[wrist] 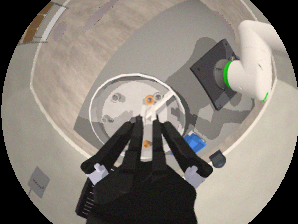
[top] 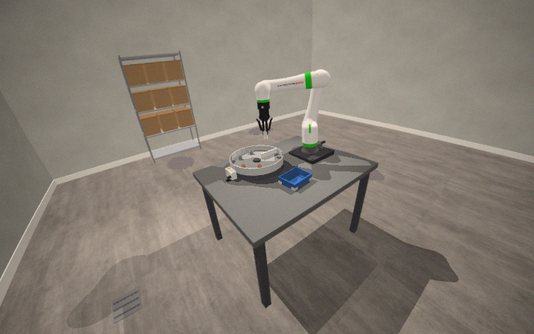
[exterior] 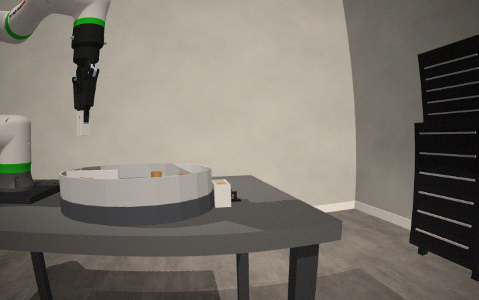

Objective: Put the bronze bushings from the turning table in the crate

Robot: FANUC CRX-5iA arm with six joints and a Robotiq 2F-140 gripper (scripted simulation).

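Observation:
The round white turning table (top: 256,160) stands on the grey table, with a white divider bar across it; it also shows in the side view (exterior: 136,192) and in the wrist view (wrist: 136,106). Small bronze bushings (top: 243,165) (exterior: 156,173) (wrist: 152,100) and grey steel bushings (top: 250,150) (wrist: 120,98) lie inside it. The blue crate (top: 295,176) (wrist: 194,143) sits to the right of the turning table and looks empty. My gripper (top: 265,136) (exterior: 83,130) (wrist: 148,110) hangs well above the turning table's far side, pointing down, its fingers shut with nothing between them.
A small white box (top: 229,171) (exterior: 221,193) sits against the turning table's rim. The robot base (top: 311,151) stands behind the crate. A shelf with cardboard boxes (top: 159,102) stands at the wall, and a black drawer cabinet (exterior: 446,155) off to the side.

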